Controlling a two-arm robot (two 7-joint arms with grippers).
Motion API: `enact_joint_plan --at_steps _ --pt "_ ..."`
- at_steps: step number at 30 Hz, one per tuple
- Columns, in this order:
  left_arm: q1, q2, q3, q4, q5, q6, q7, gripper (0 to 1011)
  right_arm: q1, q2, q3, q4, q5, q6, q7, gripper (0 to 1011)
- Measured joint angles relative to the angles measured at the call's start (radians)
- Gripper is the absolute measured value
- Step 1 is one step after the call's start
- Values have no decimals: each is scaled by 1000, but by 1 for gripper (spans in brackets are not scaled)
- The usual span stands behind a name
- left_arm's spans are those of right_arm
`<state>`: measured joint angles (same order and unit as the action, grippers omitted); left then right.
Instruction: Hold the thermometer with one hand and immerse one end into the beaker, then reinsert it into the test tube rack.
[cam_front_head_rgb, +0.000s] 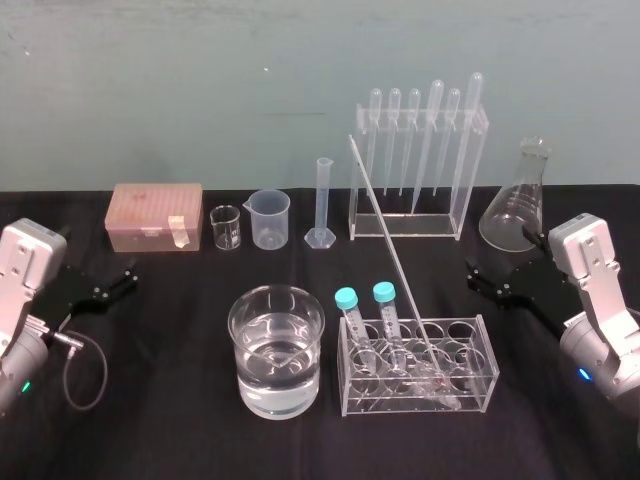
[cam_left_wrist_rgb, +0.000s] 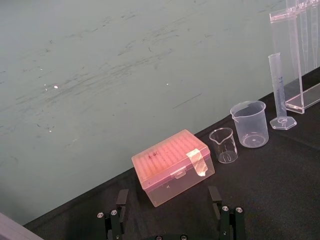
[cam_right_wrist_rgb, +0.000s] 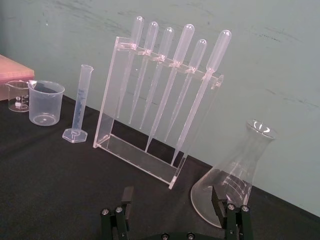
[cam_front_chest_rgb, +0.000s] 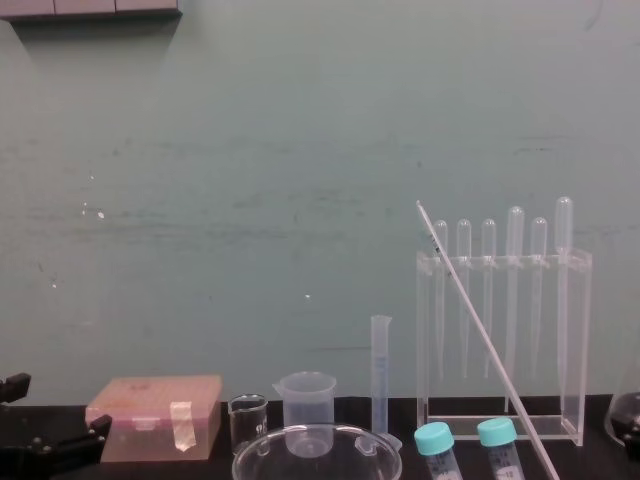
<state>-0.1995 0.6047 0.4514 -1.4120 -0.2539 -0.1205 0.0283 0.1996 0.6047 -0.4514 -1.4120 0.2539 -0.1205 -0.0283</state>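
The thermometer is seen leaning, its lower end set in the low clear test tube rack beside two blue-capped tubes, while its upper end is tilted back toward the pipette stand. The beaker, partly filled with clear liquid, is placed just to the left of the rack on the black table. The left gripper and the right gripper are held low at the two sides of the table, well apart from these things, both with fingers spread and nothing between them.
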Motion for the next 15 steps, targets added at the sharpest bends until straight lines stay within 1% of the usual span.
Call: enact_joint_plan --at_steps 2,5,6,8,9,11,12,13,14,15 --pt "0 0 0 0 0 0 0 1008 0 0 0 0 0 0 0 1002" --pt "0 0 0 0 0 0 0 1008 -7 8 12 -25 7 13 18 1002" --pt "0 0 0 0 0 0 0 1008 -9 9 17 -34 13 19 25 1003" --pt "0 0 0 0 0 0 0 1008 -17 12 37 -65 46 43 45 1002" --pt "0 0 0 0 0 0 0 1008 -25 13 56 -90 80 65 63 1003" --pt "0 0 0 0 0 0 0 1008 -33 13 79 -120 124 95 81 1003" --pt "0 0 0 0 0 0 0 1008 -43 12 104 -151 176 134 101 1003" --pt "0 0 0 0 0 0 0 1008 -43 12 104 -151 176 134 101 1002" --pt "0 0 0 0 0 0 0 1008 -51 11 132 -182 231 175 120 1003" --pt "0 0 0 0 0 0 0 1008 -56 9 145 -197 260 198 131 1003"
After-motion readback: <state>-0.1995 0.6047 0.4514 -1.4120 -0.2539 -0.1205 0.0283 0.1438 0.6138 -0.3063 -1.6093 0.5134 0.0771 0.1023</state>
